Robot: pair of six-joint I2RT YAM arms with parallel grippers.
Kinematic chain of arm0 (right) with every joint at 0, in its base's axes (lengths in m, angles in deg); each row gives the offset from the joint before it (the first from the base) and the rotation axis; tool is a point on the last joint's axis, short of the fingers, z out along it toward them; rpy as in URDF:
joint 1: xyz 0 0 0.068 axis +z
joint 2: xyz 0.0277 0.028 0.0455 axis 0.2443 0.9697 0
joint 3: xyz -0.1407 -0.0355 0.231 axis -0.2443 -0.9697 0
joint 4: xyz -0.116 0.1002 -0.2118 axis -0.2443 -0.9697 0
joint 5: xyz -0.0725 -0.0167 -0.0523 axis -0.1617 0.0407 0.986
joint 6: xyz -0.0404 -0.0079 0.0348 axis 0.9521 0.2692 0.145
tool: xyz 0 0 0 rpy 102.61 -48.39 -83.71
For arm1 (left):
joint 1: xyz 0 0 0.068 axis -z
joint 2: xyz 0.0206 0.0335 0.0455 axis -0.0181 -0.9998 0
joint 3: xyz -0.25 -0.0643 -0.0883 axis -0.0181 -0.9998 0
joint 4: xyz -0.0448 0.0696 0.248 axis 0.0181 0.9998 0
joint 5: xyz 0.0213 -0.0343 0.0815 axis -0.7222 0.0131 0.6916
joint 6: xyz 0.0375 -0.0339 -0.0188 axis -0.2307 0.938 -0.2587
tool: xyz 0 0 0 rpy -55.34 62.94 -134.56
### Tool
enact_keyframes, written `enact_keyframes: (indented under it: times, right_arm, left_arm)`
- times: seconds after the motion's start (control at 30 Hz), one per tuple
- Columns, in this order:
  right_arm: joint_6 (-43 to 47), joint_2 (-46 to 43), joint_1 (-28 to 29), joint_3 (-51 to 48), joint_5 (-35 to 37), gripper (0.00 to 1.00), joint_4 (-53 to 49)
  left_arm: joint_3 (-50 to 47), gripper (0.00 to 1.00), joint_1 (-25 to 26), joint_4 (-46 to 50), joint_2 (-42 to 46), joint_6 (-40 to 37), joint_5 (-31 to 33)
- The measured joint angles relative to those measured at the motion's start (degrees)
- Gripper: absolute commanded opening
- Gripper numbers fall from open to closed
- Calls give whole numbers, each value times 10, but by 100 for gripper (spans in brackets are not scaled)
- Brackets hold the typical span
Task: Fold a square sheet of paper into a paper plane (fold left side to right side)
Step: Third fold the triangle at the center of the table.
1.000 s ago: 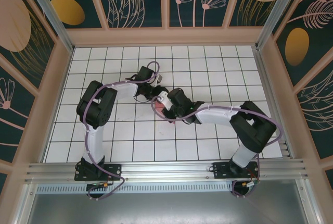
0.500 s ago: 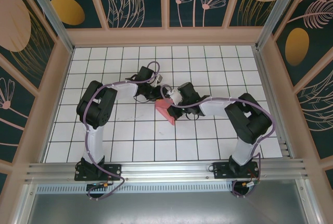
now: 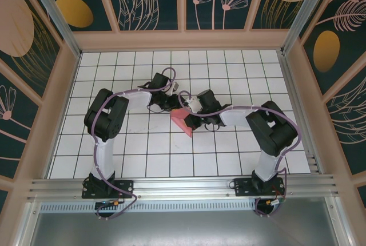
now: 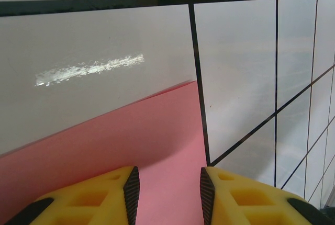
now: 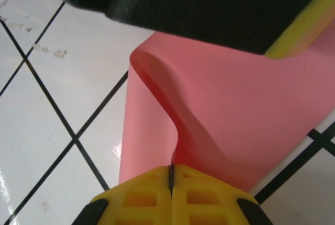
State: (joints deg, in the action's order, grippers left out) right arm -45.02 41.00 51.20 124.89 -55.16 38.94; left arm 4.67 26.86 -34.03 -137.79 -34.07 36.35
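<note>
Pink-red square paper sheet [image 5: 235, 115]: part-folded, one side raised.
Left gripper [image 4: 170, 175]: jaws apart, over sheet.
Right gripper [image 5: 171, 170]: pinched closed on raised edge.
Pending: creasing, later folds.

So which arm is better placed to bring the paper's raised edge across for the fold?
Right, probably. The right gripper is shut on the edge of the paper, whose flap curls up off the table. The left gripper stands open over the flat part, gripping nothing.
</note>
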Motion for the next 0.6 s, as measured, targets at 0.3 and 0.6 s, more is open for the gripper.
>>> enact_keyframes:
  times: [0.3, 0.6]
  right_arm:
    - [-11, 6, -4, 0, 2, 0, 3]
    - [-13, 11, -6, 1, 3, 0, 5]
  left_arm:
    - [0, 39, 1, 0, 0, 0, 2]
    - [0, 39, 1, 0, 0, 0, 2]
